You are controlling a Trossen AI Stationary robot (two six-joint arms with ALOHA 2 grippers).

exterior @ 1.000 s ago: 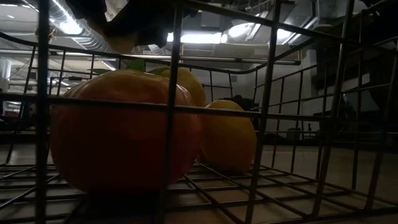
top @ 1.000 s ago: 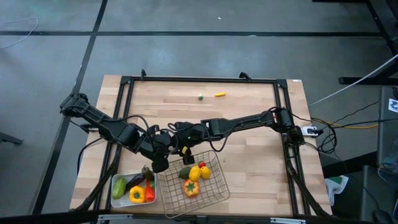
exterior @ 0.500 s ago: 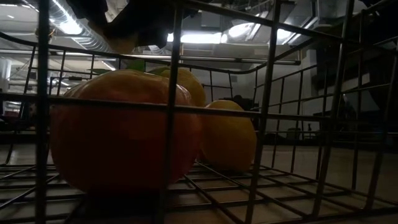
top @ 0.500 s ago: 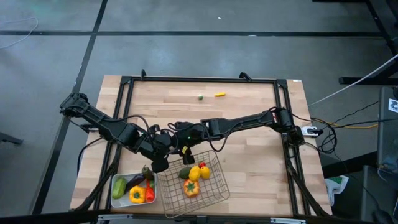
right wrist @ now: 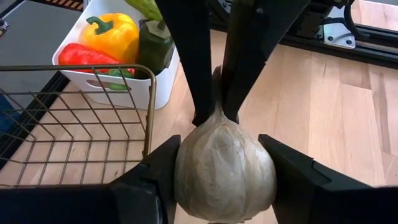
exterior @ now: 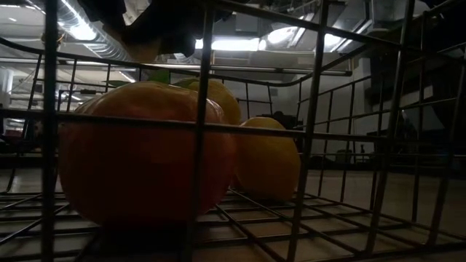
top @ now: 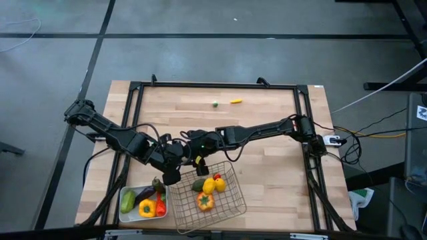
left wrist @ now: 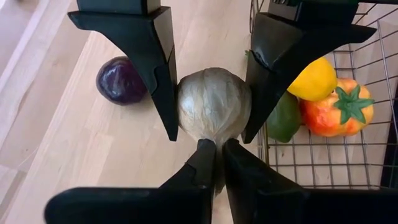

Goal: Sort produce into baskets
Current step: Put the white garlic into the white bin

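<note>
The left gripper (left wrist: 216, 149) is pinched nearly shut on the thin stem tip of the garlic (left wrist: 213, 104). The right gripper (right wrist: 221, 171) has its two fingers pressed on opposite flanks of the same bulb, about half open around its widest part. Both arms hold the one piece between them, well above the bare wood near the middle of the table (top: 267, 113).

Seen from above, the grippers meet nose to nose. The left arm reaches in from about 10 o'clock and the right arm from about 2 o'clock. The garlic's long axis runs along the line between them, with the stem toward the left gripper at roughly 9 o'clock and the fat end toward the right gripper at 3.

From that meeting point the wire basket (top: 237, 183) lies close by at about 5 o'clock, its near rim just beside the bulb. It already holds lemons (top: 213, 185) and an orange fruit (left wrist: 339, 107). The white tray (right wrist: 134, 87) sits at about 7 o'clock, a little farther off, with a yellow pepper (right wrist: 115, 34) and other vegetables in it. A purple onion (left wrist: 119, 79) rests on the wood near the garlic, on the side away from the tray.

My guess is the garlic belongs with the vegetables in the tray. The left arm is on that side, but it only has the stem. That is a slim hold if the right gripper lets go.
</note>
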